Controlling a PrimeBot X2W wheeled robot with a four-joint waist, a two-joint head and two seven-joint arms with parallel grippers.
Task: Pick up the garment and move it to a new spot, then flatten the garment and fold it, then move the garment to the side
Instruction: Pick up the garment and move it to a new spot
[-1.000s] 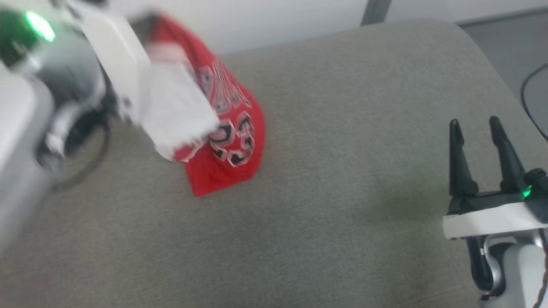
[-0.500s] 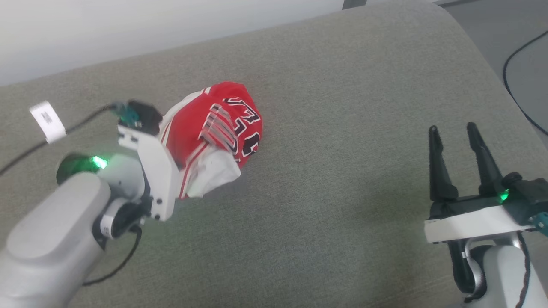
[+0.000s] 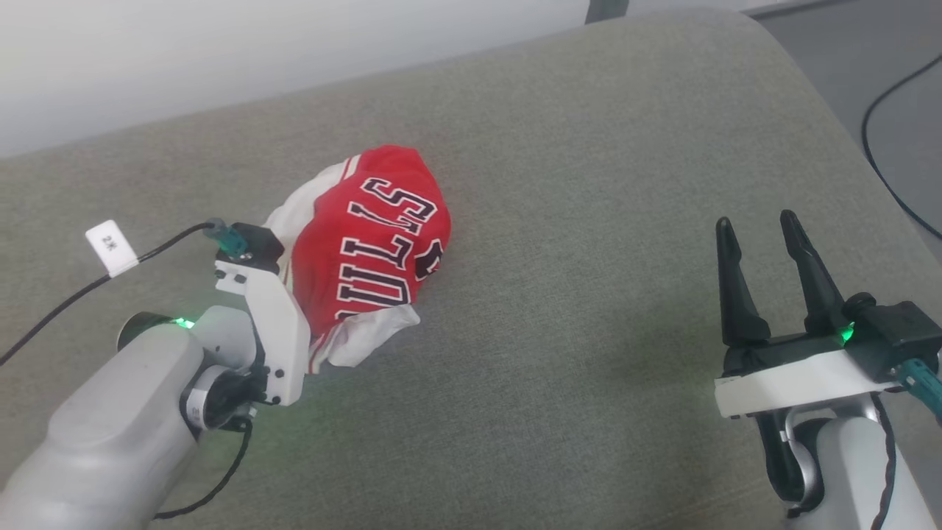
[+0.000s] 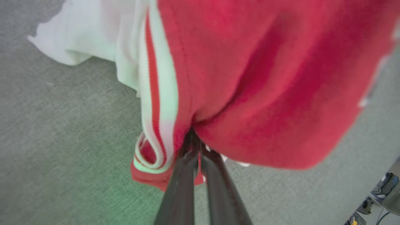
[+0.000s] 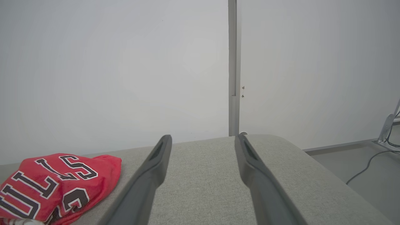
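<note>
Gripping a fold of the garment (image 3: 372,243), the left gripper (image 4: 193,142) has its jaws closed on red cloth just beside the white-and-red striped trim, as the left wrist view shows. The garment sits left of centre in the head view as a bunched heap, its white sleeve (image 3: 368,340) touching the fabric-covered worktop (image 3: 589,368).

Risks, as judged:
- The pinch appears to take only a small fold. The hanging weight of the bunch could pull the cloth free during a move.
- More than one layer may be caught. If so, the garment would drop as a knot and resist flattening.
- The trailing sleeve may drag on the worktop fabric and twist the bundle further.
- The right gripper (image 3: 756,221), at the lower right of the head view, stands well apart from the garment with its jaws spread wide and empty, so it offers no support.

Writing: black, white-outlined letters "ULLS" read on the chest, with part of a numeral beneath, not legible. A white tag (image 3: 112,247) on the left arm's cable begins "2"; the rest is too small to read.
</note>
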